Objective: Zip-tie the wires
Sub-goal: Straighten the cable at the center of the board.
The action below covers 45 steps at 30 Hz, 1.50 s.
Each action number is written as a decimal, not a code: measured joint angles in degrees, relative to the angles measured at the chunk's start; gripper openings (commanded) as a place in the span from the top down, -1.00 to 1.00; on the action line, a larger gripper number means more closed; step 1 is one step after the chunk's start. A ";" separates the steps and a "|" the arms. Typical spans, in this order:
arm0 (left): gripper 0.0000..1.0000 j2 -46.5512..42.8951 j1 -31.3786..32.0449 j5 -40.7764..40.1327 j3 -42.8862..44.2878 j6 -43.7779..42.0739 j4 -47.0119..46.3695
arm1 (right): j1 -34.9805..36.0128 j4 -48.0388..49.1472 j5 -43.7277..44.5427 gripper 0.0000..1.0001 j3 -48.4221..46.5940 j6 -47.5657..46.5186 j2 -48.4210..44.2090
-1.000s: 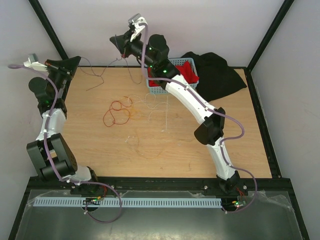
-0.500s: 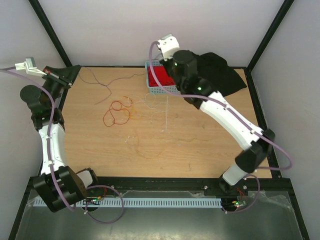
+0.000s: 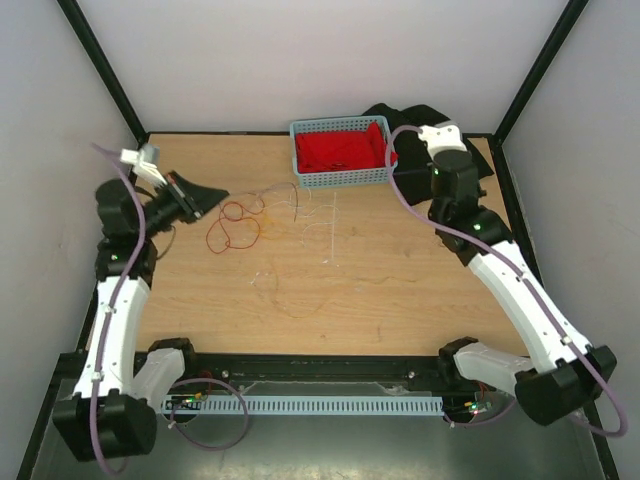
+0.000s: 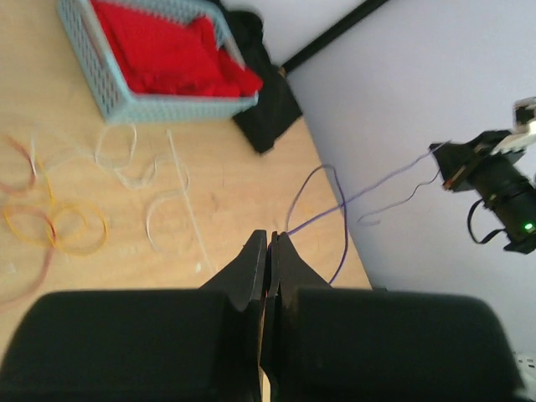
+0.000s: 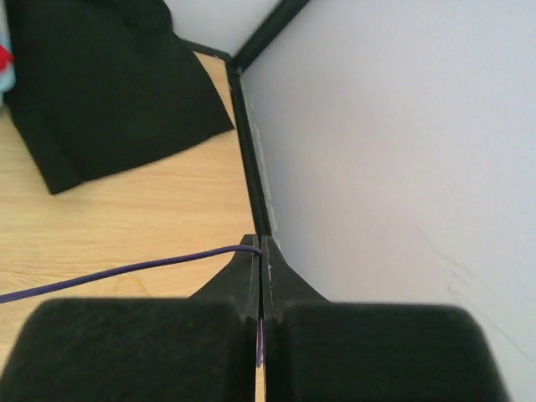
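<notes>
A thin purple wire point(image 4: 368, 191) hangs taut above the table between my two grippers. My left gripper point(image 4: 271, 234) is shut, and the wire leaves its tips. It hovers over the table's left side point(image 3: 224, 193). My right gripper point(image 5: 261, 244) is shut on the wire's other end point(image 5: 126, 270), held high near the right wall point(image 4: 441, 157). Its tips do not show in the top view. Red-orange wire loops point(image 3: 232, 226) and pale curly strands point(image 4: 126, 159) lie on the wood. The zip tie point(image 3: 331, 228) lies straight beside them point(image 4: 186, 201).
A blue basket point(image 3: 340, 181) with red cloth stands at the back centre. A black cloth point(image 3: 405, 115) lies in the back right corner point(image 5: 92, 92). A faint brown strand point(image 3: 290, 296) lies mid-table. The black frame rail point(image 5: 243, 142) and walls bound the table.
My left arm swung from the back-left corner out over the table's left side. My right arm swept from the back centre to the right wall, drawing the wire out between the grippers.
</notes>
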<state>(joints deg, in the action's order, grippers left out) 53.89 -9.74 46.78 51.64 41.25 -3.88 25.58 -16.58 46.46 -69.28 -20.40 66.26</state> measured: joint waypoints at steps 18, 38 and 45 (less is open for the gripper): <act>0.72 -7.76 12.09 -13.33 -10.08 -7.34 19.17 | -5.11 -3.89 -0.46 1.00 7.72 -1.07 -6.91; -0.42 -4.20 13.77 -1.79 -7.08 -16.72 22.32 | -5.81 -7.37 -18.60 1.00 -6.49 5.40 -8.31; -0.71 -3.87 14.71 1.27 -1.31 -14.21 15.13 | -5.81 -5.70 -36.22 1.00 -16.63 12.22 -6.36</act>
<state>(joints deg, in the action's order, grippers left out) 50.02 4.97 48.05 50.33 27.05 11.25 19.77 -22.28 10.24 -85.91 -8.19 59.90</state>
